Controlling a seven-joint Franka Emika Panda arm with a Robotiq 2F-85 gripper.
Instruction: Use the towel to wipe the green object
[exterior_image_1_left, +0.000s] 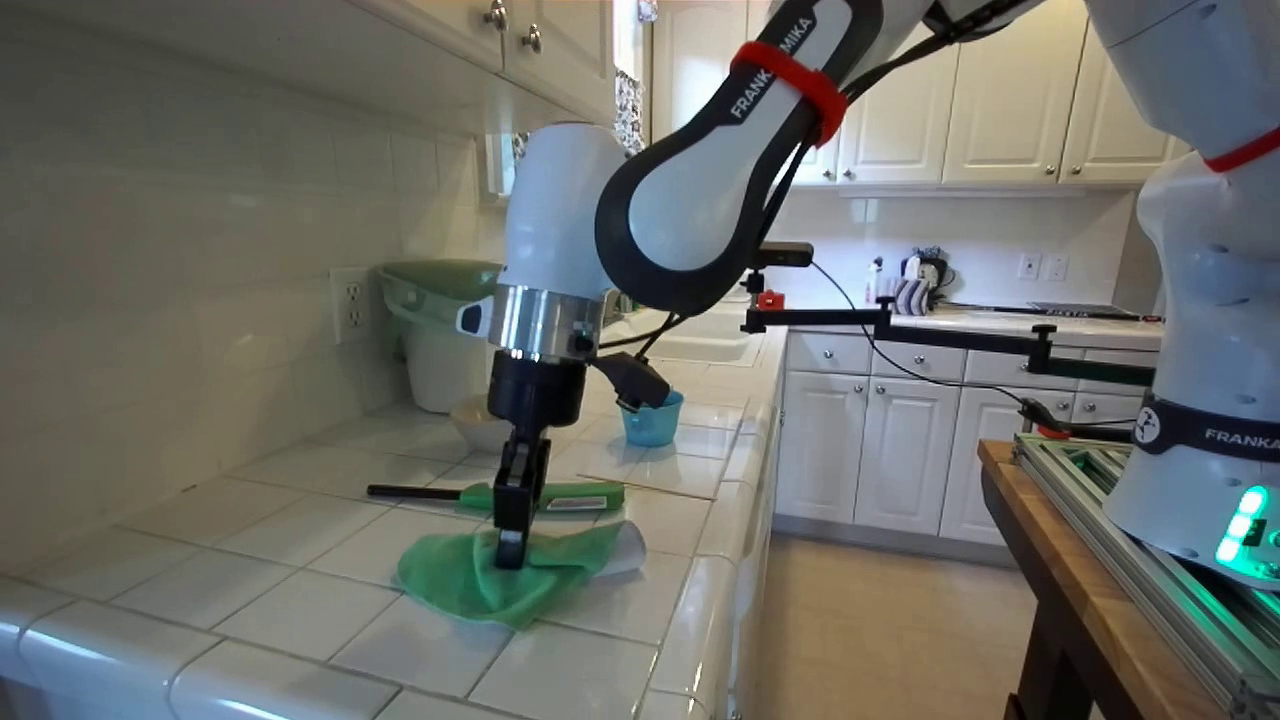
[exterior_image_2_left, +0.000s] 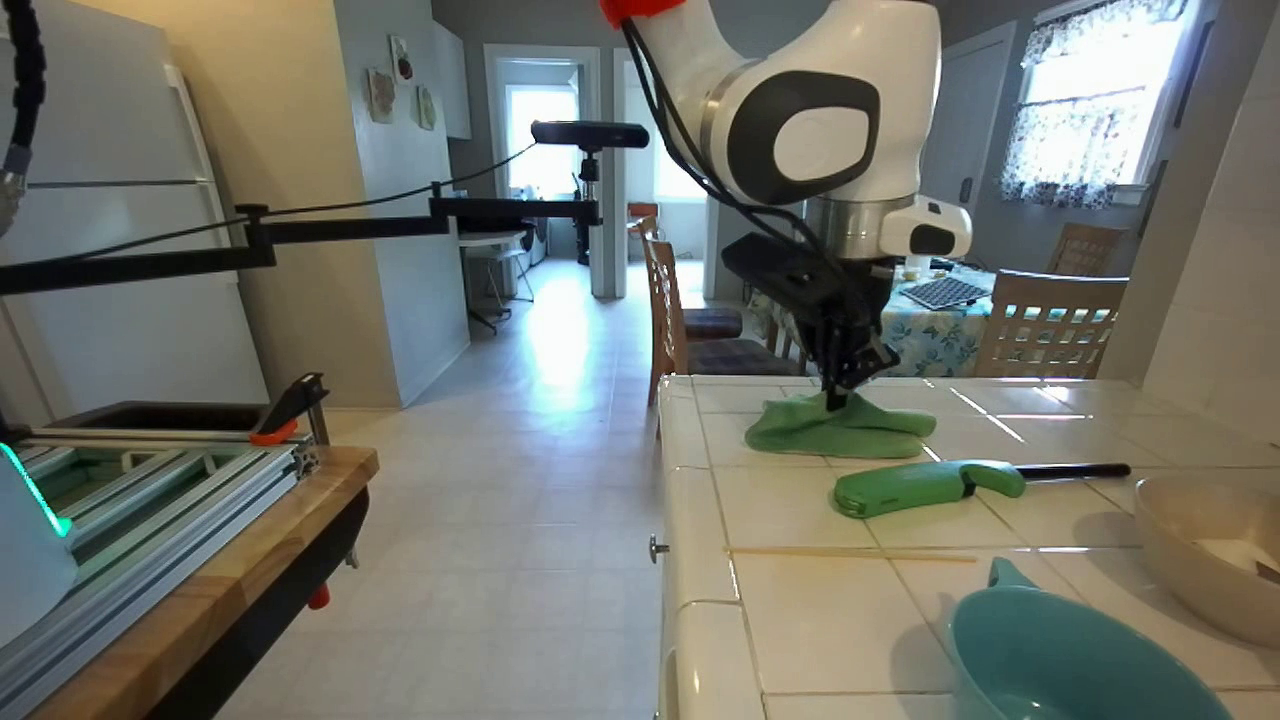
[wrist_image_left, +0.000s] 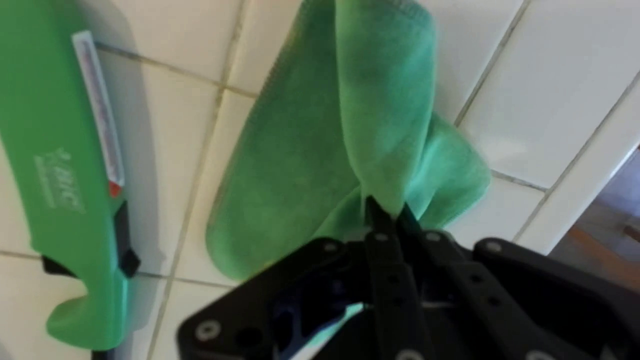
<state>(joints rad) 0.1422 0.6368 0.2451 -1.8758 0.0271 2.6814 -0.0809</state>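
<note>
One pincer (wrist_image_left: 391, 212) pinching grn towel (wrist_image_left: 300, 160), grn lighter (wrist_image_left: 65, 170) nearby

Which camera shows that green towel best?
The wrist view: close up, the green towel shows its folds and the gripper pinching it, though one end is cut off. Both exterior views show it smaller, from farther away.

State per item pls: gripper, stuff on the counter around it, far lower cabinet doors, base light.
gripper: shut, pinching the towel
towel: rumpled, resting on the counter
green lighter: lying flat, apart from the towel, no flame visible
blue cup: upright, open top
beige bowl: upright, contents unclear
thin stick: lying flat
white bin: upright; can't tell if closed
far lower cabinet doors: shut
base light: lit green
</note>
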